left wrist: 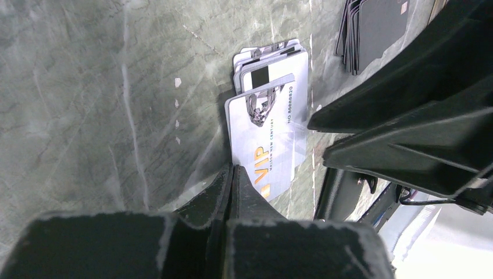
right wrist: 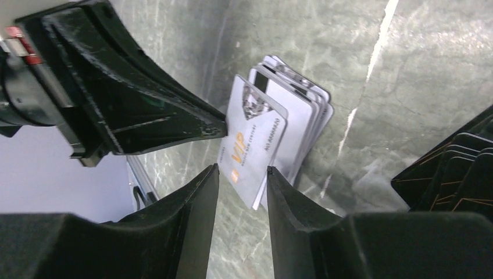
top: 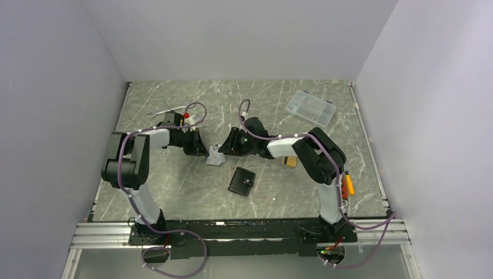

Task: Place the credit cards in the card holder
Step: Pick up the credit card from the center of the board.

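Plain white walls are boxing in a green marble-patterned table, smooth and veined with pale lines. Both arms are reaching inward and meeting over a stack of cards near its middle. The cards are thin, stiff, glossy rectangles with rounded corners, silver-white rather than tan, and are lying fanned slightly on one another. The top card, printed with gold lettering and a dark crest, is standing tilted up off the stack. The left gripper is coming at it from the side, its black tapered jaws pressed together and, by the look of it, pinching the card's long edge near its middle. The right gripper is sitting by the card's other long edge with its jaws partly apart, one on each side of the card, which is pointing that edge into that gap. A grip there is looking like the next step. The card holder, a small square black wallet with a silver snap, is lying closed and flat on the table. It is toward the arm bases from both grippers, near them but apart from the stack, and closer to the right arm. A fan of matte black cards is lying just beside the stack. A tan card is showing under the right arm, and a clear plastic box is resting further back.
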You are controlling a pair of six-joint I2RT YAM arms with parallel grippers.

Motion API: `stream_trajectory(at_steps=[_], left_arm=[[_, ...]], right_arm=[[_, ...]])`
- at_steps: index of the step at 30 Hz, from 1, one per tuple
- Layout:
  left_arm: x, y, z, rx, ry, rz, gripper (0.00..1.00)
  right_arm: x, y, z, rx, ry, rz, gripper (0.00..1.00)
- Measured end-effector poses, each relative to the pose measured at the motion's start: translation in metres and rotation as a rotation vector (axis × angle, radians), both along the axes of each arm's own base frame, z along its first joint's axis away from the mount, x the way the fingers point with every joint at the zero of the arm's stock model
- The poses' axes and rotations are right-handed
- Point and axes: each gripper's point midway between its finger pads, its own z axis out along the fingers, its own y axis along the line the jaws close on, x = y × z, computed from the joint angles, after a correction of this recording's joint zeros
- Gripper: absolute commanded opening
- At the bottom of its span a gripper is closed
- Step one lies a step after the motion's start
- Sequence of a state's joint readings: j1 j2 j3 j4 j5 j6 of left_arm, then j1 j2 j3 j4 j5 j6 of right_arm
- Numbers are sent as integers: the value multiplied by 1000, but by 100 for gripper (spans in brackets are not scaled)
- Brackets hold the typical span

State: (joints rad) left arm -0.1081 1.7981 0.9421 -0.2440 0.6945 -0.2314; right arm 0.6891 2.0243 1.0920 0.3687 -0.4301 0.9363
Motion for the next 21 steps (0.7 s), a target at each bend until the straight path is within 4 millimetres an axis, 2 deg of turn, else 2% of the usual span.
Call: stream_trajectory(at_steps=[4,21], left_arm=[[0,0,0,2,0,1,1],[0,2,-4,30,4,9,0]], right_arm=[[-2,1,-12,-8,34,1,39],[1,9,-11,19,50,3,38]])
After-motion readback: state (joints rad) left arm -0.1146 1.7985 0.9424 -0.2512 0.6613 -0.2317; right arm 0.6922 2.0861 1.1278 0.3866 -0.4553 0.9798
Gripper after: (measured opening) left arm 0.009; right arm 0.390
